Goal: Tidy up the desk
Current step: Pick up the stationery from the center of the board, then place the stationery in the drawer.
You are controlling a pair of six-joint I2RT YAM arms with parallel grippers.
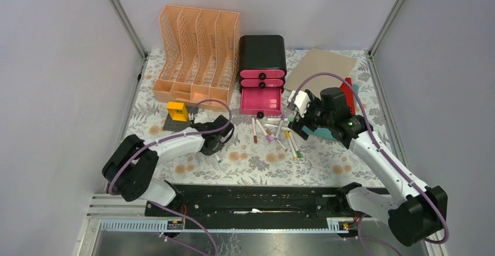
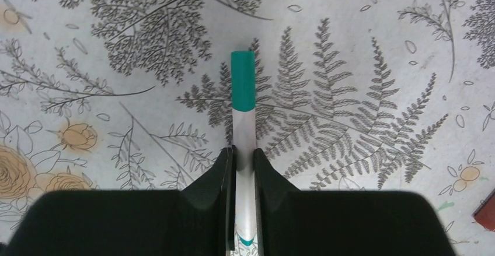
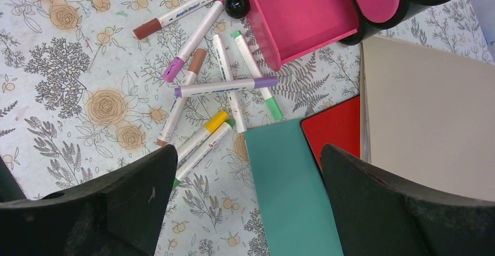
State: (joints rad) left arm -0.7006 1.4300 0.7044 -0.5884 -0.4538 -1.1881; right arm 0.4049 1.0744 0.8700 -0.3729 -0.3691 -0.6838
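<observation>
The desk (image 1: pixel 251 162) is covered by a pale cloth with ferns and flowers. My left gripper (image 2: pixel 243 158) is shut on a white marker with a teal cap (image 2: pixel 243 101), held low over the cloth; in the top view the left gripper (image 1: pixel 219 145) is left of centre. My right gripper (image 3: pixel 248 174) is open and empty above a teal notebook (image 3: pixel 292 186) and a pile of several markers (image 3: pixel 207 87). In the top view the right gripper (image 1: pixel 297 122) hovers by the markers (image 1: pixel 274 133), to the right of the open pink drawer (image 1: pixel 260 100).
An orange file rack (image 1: pixel 198 52) stands at the back left, a black drawer box with pink fronts (image 1: pixel 262 60) beside it. A tan board (image 1: pixel 324 66), a red notebook (image 3: pixel 335 129) and the teal notebook lie at right. A yellow box (image 1: pixel 177 111) sits at left.
</observation>
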